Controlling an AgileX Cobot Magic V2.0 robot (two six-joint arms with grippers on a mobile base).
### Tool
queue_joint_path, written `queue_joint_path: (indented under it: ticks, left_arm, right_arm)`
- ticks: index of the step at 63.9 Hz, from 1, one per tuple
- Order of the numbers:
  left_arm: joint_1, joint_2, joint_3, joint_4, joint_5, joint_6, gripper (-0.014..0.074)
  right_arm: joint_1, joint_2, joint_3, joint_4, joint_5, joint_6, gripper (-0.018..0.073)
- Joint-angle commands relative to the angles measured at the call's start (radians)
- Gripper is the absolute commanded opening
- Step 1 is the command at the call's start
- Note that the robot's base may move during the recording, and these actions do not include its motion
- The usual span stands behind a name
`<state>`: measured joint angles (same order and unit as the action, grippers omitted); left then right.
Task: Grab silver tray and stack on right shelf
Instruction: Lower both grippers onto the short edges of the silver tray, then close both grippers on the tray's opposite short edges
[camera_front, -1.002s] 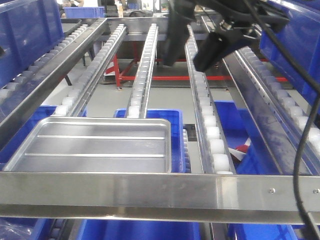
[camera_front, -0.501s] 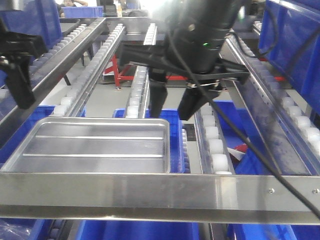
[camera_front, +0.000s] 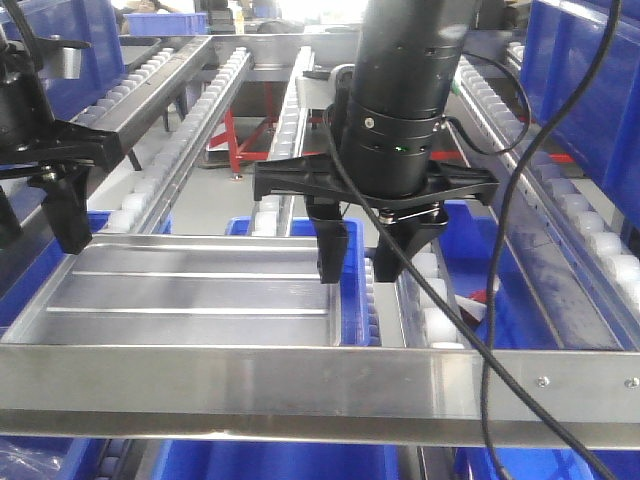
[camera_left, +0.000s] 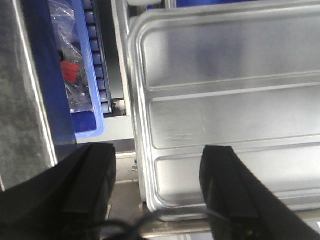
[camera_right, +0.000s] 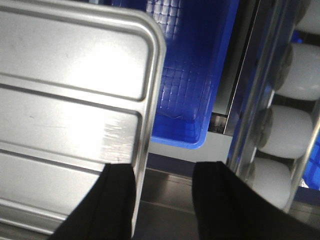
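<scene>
front view: the tray (camera_front: 190, 290) lies flat at lower left, just behind the front bar of the shelf (camera_front: 300, 385), so you take it by both short ends for a level lift. your left gripper (camera_front: 38, 215) hangs at its left end and your right gripper (camera_front: 362, 255) at its right end, both spread wide and empty. a roller track (camera_front: 440, 322) crowds the right gripper, and a cable (camera_front: 482, 352) droops nearby. left wrist view: the tray's left rim sits between the fingers (camera_left: 235, 195). right wrist view: the right rim lies just inside one finger, above a blue bin (camera_right: 190, 75).
</scene>
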<state>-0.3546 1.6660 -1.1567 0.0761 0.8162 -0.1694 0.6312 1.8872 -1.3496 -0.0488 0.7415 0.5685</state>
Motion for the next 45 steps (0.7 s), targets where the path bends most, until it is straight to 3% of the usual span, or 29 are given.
queue_joint_path:
  ticks: [1, 9, 45]
  left_arm:
    - [-0.005, -0.028, -0.033, 0.012, -0.035, -0.019, 0.0298]
    - [-0.005, -0.013, -0.033, 0.023, -0.039, -0.050, 0.0298]
    - [-0.005, 0.067, -0.033, 0.023, -0.087, -0.056, 0.0298]
  right_arm:
    - [-0.001, -0.047, -0.033, -0.019, -0.040, 0.006, 0.0398]
    - [-0.001, -0.029, -0.033, -0.019, -0.042, 0.012, 0.0396]
    - [-0.001, 0.012, -0.034, -0.019, -0.088, 0.012, 0.0396]
